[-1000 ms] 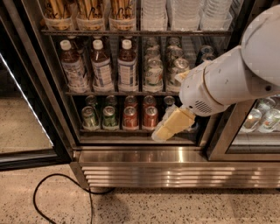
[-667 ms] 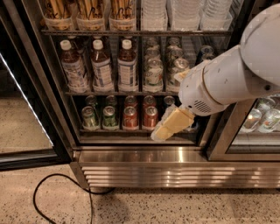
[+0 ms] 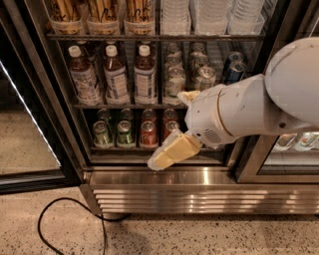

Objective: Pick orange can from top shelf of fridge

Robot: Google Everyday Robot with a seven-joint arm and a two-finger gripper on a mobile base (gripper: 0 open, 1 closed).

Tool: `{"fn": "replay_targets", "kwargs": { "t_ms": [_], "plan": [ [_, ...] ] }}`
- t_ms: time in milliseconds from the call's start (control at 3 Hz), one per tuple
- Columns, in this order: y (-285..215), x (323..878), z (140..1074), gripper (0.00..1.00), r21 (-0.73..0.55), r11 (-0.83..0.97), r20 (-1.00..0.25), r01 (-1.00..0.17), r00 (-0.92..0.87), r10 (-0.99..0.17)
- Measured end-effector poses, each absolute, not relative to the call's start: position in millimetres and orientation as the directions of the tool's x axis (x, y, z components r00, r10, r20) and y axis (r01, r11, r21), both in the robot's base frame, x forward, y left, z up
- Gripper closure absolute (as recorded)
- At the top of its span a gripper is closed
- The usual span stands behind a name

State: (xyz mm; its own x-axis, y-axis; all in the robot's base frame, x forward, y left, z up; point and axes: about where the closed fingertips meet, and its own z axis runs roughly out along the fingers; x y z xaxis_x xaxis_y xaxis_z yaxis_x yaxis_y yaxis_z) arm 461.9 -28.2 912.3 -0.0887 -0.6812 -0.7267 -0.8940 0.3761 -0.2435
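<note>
The fridge (image 3: pixel 47 94) stands open in front of me, with a black frame and wire racks. The top shelf (image 3: pixel 149 37) is the highest rack in view; it holds tubs of brown sticks (image 3: pixel 103 12) and clear plastic containers (image 3: pixel 209 15). No orange can shows anywhere; it is hidden or out of view. My gripper (image 3: pixel 164 155) is cream-yellow and points down-left on the white arm (image 3: pixel 234 109). It hangs in front of the lowest rack's front edge, far below the top shelf, and holds nothing that I can see.
The middle rack holds white-capped brown bottles (image 3: pixel 115 74), silver cans (image 3: pixel 174 79) and blue cans (image 3: pixel 233 67). The lowest rack holds green cans (image 3: pixel 124 133) and red cans (image 3: pixel 148 133). The steel louvred base (image 3: pixel 199 194) is below; a black cable (image 3: pixel 65 204) lies on the floor. The open glass door (image 3: pixel 20 124) is at left.
My arm and gripper have moved left and a little down across the front of the lower racks. Nothing in the fridge has moved.
</note>
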Motion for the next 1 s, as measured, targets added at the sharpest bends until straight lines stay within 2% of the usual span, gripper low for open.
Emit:
{"fn": "replay_targets", "kwargs": {
  "t_ms": [333, 1000],
  "plan": [
    [14, 454, 915, 0.00, -0.201, 0.347, -0.807, -0.916, -0.046, -0.589],
    [94, 440, 923, 0.00, -0.143, 0.319, -0.877, -0.937, -0.029, -0.479]
  ]
}}
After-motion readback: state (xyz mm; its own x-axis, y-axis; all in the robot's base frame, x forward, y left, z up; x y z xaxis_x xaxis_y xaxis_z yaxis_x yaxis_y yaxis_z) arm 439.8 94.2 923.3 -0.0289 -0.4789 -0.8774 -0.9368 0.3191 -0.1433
